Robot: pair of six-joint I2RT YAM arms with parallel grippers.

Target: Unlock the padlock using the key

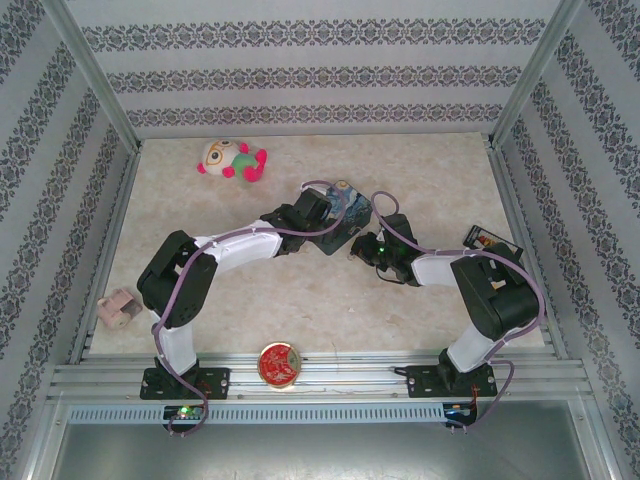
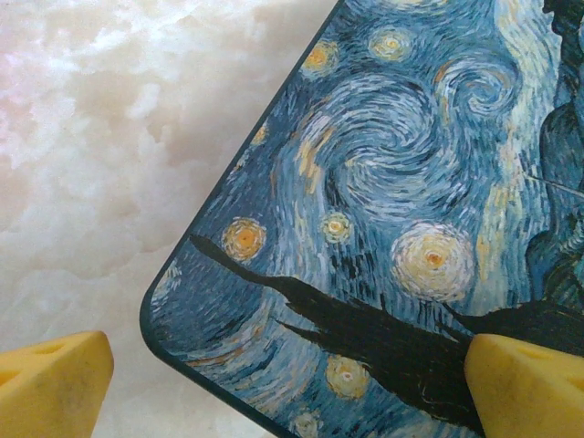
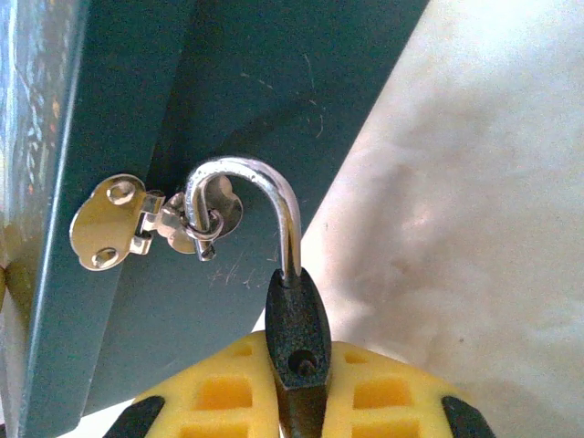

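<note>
The dark grey padlock (image 3: 297, 328) is pinched edge-on between my right gripper's (image 3: 299, 388) yellow pads (image 3: 219, 392). Its silvery shackle (image 3: 278, 196) arches up from the body, and its short end hooks through the small ring of the hasp (image 3: 114, 224) on the side of the blue Starry Night tin (image 3: 119, 109). The key is hidden. My left gripper (image 2: 292, 383) is open, held close over the tin's painted lid (image 2: 383, 182); one finger (image 2: 55, 383) is over the table and the other over the lid. From above, both grippers meet at the tin (image 1: 345, 203).
A plush toy (image 1: 232, 158) lies at the back left. A round red tin (image 1: 279, 363) sits at the near edge, a small pinkish object (image 1: 118, 308) at the left rail, and a black and red item (image 1: 483, 240) at the right. Patterned walls enclose the table.
</note>
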